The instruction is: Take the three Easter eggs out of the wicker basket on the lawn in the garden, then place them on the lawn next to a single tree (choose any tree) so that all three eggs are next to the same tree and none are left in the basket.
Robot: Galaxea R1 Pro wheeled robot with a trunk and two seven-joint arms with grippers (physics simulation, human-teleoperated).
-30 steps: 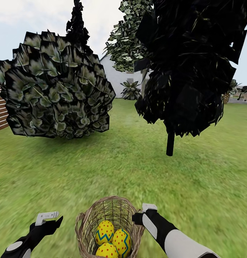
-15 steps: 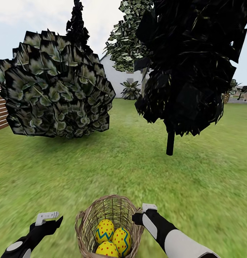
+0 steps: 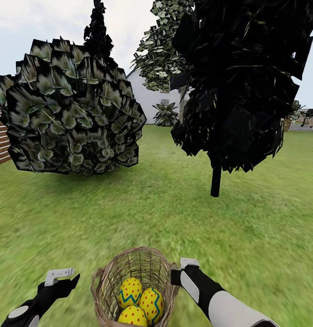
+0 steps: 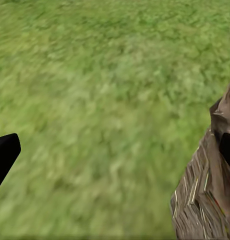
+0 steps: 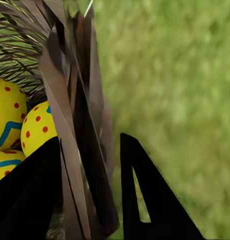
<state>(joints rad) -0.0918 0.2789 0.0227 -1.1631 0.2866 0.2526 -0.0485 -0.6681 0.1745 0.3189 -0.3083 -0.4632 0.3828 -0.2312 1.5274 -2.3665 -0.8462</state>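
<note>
**Right gripper on the basket rim, eggs inside**

My right gripper [image 5: 90, 190] straddles the wall of the wicker basket [image 3: 149, 261], one finger inside and one outside, clamped on the rim at the lower right of the head frame. My left gripper [image 3: 61, 274] hangs over the grass at the lower left, apart from the basket; I cannot tell whether its fingers are together or spread. The basket sits low in the middle of the frame on the lawn [image 3: 129, 213], and the three Easter eggs [image 3: 139, 303] lie touching one another at its bottom. Further up the grass, right of centre, stands a dark tree [image 3: 240, 81] on a thin black trunk. A big leafy bush [image 3: 70, 109] fills the left side.
</note>
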